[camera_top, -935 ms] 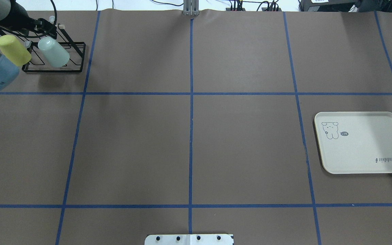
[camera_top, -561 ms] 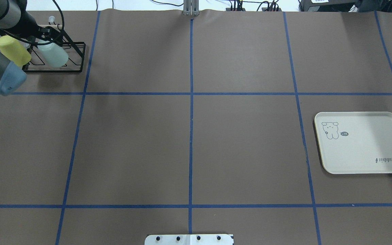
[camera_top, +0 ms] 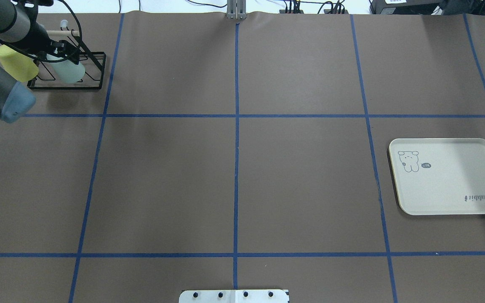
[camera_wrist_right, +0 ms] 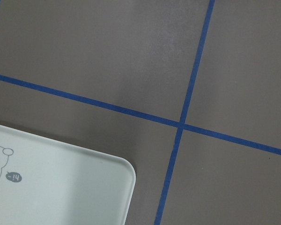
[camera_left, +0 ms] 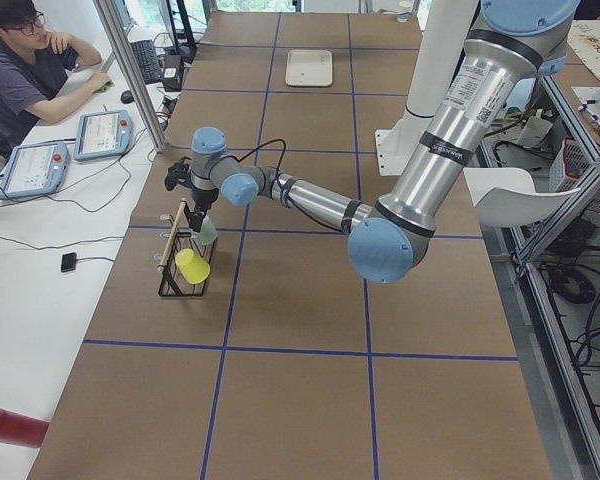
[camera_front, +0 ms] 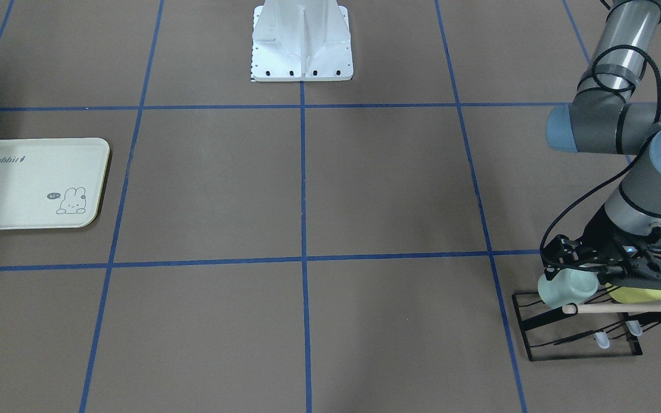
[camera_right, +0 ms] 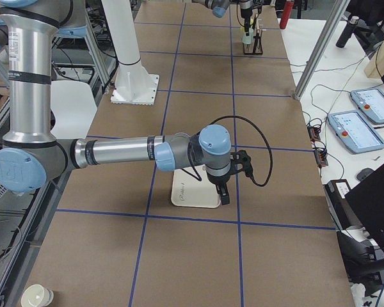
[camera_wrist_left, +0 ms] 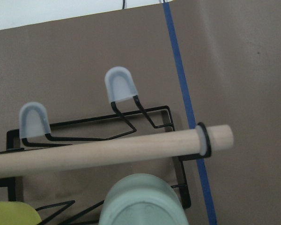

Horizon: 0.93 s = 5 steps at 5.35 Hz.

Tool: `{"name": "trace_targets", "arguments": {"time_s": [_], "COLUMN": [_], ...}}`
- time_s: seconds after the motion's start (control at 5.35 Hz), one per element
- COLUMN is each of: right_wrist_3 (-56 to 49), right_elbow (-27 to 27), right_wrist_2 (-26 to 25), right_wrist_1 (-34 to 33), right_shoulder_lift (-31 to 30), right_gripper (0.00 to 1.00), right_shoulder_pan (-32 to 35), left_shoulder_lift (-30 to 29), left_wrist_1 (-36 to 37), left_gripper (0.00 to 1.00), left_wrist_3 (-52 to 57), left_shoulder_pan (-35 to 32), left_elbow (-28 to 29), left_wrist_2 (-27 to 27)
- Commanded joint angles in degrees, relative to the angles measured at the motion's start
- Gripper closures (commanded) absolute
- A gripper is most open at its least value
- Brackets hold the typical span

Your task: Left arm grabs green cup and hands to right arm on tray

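The green cup (camera_front: 566,288) hangs tilted on a black wire rack (camera_top: 65,87) at the table's far left, and also shows in the overhead view (camera_top: 69,72) and the left wrist view (camera_wrist_left: 143,204). My left gripper (camera_front: 609,269) is open, right above the cup's upper end, with nothing in it. The tray (camera_top: 449,181) lies flat at the right. My right gripper (camera_right: 223,192) hovers over the tray's edge (camera_right: 195,197). I cannot tell whether it is open or shut.
A yellow-green cup (camera_front: 637,294) hangs on the same rack beside the green one. A wooden rod (camera_wrist_left: 98,152) runs across the rack's top. Bare capped pegs (camera_wrist_left: 119,84) stick up behind it. An operator (camera_left: 25,70) sits at the side desk.
My left gripper has come down and closer onto the green cup's upper end, and its elbow has shifted forward. The cups and the tray have not moved.
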Motion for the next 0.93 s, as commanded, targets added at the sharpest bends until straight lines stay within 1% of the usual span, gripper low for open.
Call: {"name": "trace_targets", "arguments": {"time_s": [0.0, 0.19, 0.37, 0.56, 0.75], "right_wrist_3": [0.0, 0.0, 0.0, 0.1, 0.0], "right_elbow": [0.0, 0.0, 0.0, 0.3, 0.3], "right_wrist_2": [0.0, 0.0, 0.1, 0.1, 0.1], "right_wrist_1": [0.0, 0.0, 0.0, 0.0, 0.0], "right_shoulder_lift": [0.0, 0.0, 0.0, 0.0, 0.0], "right_gripper": [0.0, 0.0, 0.0, 0.0, 0.0], "right_shoulder_pan": [0.0, 0.0, 0.0, 0.0, 0.0], "left_shoulder_lift": [-0.3, -0.3, -0.3, 0.2, 0.5], "left_wrist_1": [0.0, 0.0, 0.0, 0.0, 0.3], "left_gripper": [0.4, 0.57, 0.91, 0.98, 0.99], "left_wrist_3": [0.1, 0.1, 0.1, 0.1, 0.0], "left_shoulder_pan": [0.0, -0.1, -0.2, -0.7, -2.0], "left_elbow": [1.1, 0.8, 0.0, -2.7, -5.5], "left_wrist_2": [0.0, 0.0, -0.2, -0.3, -0.4]}}
